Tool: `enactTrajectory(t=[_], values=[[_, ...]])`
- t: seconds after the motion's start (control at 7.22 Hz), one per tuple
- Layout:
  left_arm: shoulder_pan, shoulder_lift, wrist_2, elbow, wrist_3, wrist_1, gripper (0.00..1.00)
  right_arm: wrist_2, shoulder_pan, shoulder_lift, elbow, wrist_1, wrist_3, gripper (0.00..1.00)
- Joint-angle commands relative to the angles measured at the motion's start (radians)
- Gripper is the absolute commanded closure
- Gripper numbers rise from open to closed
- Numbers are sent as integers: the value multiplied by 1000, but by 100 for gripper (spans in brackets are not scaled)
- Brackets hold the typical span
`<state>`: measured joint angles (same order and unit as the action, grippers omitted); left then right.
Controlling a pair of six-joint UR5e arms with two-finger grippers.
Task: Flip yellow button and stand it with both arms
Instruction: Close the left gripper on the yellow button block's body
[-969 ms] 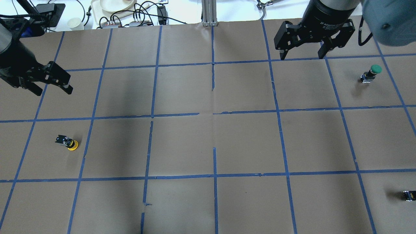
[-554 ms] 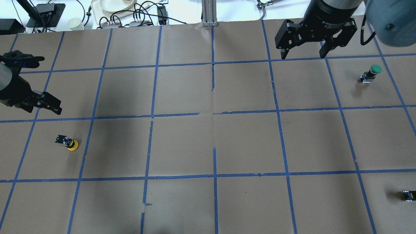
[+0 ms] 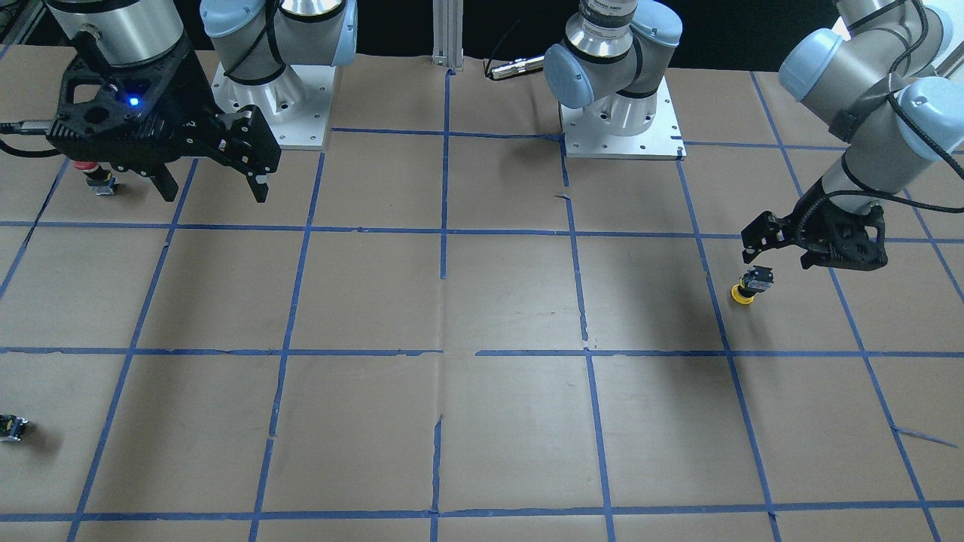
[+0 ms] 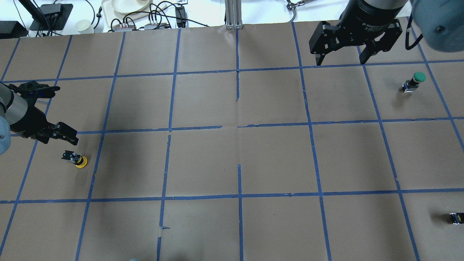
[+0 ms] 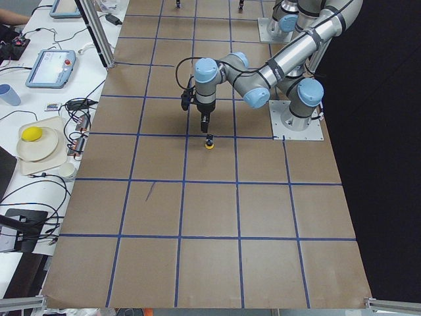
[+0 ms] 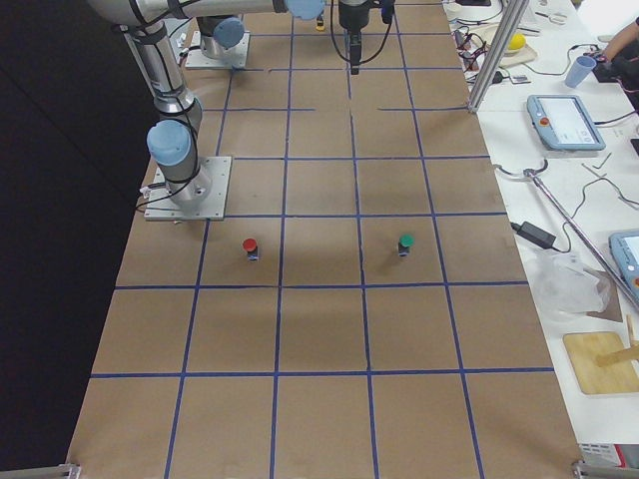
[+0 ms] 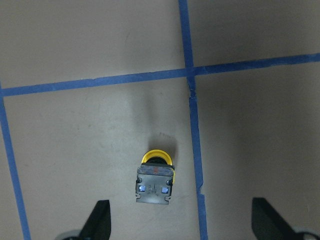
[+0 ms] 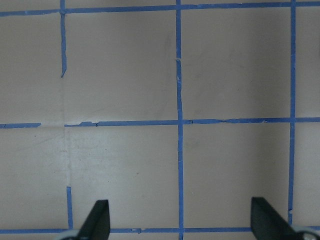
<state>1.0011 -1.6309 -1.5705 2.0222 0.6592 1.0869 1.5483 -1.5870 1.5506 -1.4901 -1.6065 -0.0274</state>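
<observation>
The left claw (image 3: 779, 256) hangs open well above the yellow button (image 3: 745, 288), with a finger to either side and neither touching it. The button rests cap down on the counter (image 3: 512, 301), its dark body pointing up. The right claw (image 4: 340, 61) is spread open, well apart from the button.

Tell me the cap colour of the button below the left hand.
Yellow; the cap shows best in the left wrist view.
</observation>
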Motion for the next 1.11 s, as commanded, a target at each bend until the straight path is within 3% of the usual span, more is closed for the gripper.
enactTrajectory(t=[0.0, 0.42, 0.97], values=[[-27, -74, 3, 4, 60, -88, 0, -2, -1, 2, 1, -3, 0, 0], [-45, -92, 3, 61, 68, -99, 0, 1, -2, 3, -1, 5, 0, 0], [-45, -98, -3, 148, 86, -246, 8, -4, 1, 2, -1, 0, 1, 0]])
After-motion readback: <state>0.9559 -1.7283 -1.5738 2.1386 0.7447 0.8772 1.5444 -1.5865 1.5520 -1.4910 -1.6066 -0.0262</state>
